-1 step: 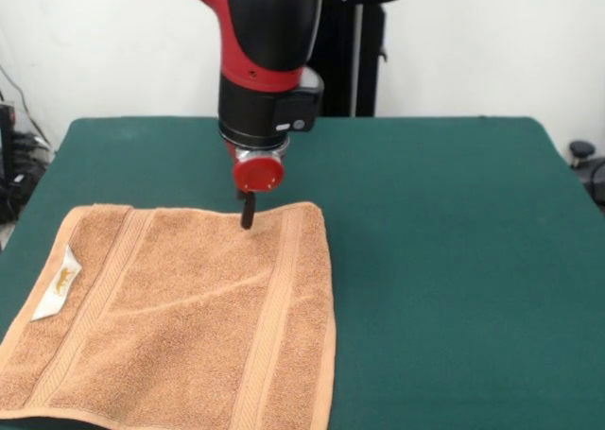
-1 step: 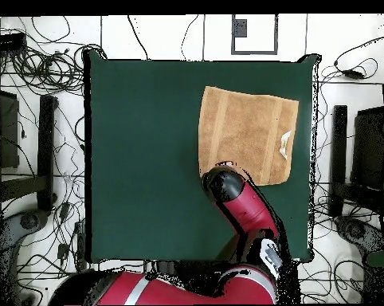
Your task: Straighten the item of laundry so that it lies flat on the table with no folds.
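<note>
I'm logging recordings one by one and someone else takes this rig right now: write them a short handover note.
Pincer: down at the towel's far edge; it is open.
Towel: spread on the green table, near its corner in the overhead view, white tag facing up on one side.
Done: the towel looks nearly flat and square.
Left: a faint diagonal crease runs across the middle; smooth it if needed, then lift the arm clear.

Bright, even light; soft shadows; front view perhaps slightly blurred.
</note>
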